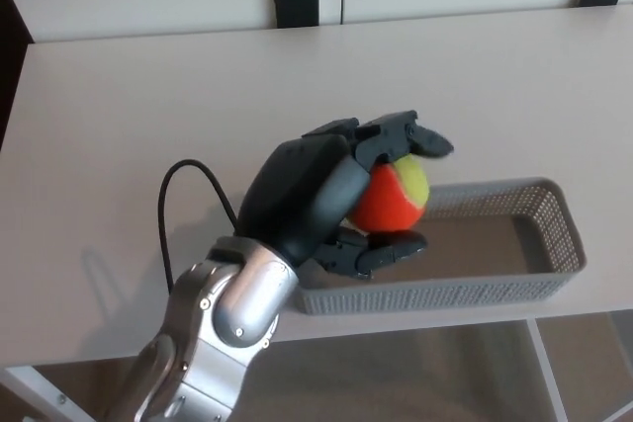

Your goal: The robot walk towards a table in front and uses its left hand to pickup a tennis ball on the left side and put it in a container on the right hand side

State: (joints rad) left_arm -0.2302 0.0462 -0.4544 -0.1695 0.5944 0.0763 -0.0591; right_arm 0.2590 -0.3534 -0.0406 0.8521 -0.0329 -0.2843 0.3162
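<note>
Orange-and-yellow ball (pixel 400 195) is gripped in the left hand (pixel 318 197), fingers (pixel 396 135) wrapped over and under it, just above the left end of the grey mesh basket (pixel 465 294) on the counter (pixel 129 96), and it's probably light, fuzzy and slightly squishy, so a round-the-middle hold suits it.

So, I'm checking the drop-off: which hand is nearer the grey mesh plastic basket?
Left. The left hand, gripping the orange-and-yellow tennis ball, appears over the left end of the grey mesh plastic basket; the right hand is not in view.

Matt table (pixel 148 96) — plastic mesh container (pixel 475 294), fuzzy tennis ball (pixel 398 195).
</note>
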